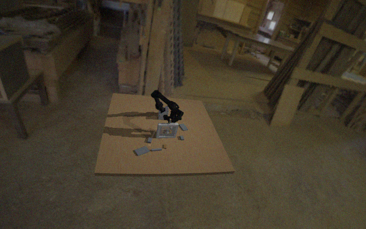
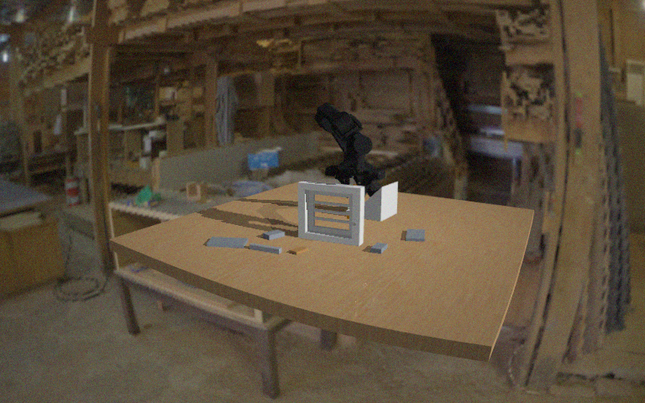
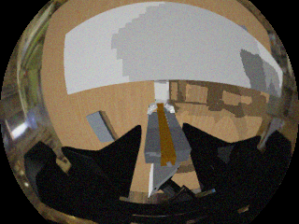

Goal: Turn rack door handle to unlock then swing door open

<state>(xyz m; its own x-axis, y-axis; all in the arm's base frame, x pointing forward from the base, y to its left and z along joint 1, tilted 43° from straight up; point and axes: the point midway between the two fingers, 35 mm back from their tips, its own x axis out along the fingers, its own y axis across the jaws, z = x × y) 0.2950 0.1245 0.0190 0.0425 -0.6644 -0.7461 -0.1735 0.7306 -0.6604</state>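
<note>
The white rack frame (image 1: 176, 130) (image 2: 332, 186) (image 3: 187, 51) stands upright on the table, with the slatted grey door (image 2: 355, 204) closed in it. The grey handle (image 3: 151, 135) with an orange stripe sticks out on the arm's side, on a white mount (image 3: 162, 91). My gripper (image 1: 172, 121) (image 2: 353, 181) (image 3: 163, 127) is partly open just behind the frame. In the wrist view its fingers stand on either side of the handle, with a gap visible at the left; contact at the right cannot be told. The frame hides most of the handle in the top and exterior views.
A white and grey block (image 1: 163, 113) (image 2: 389, 201) stands by the arm's base. A grey slab (image 1: 183, 127) (image 2: 415, 235) (image 3: 99, 126) lies beside the frame. Several more grey pieces and a small orange block (image 1: 164, 146) (image 2: 298, 250) lie beyond it on the table (image 1: 199, 156) (image 2: 427, 285).
</note>
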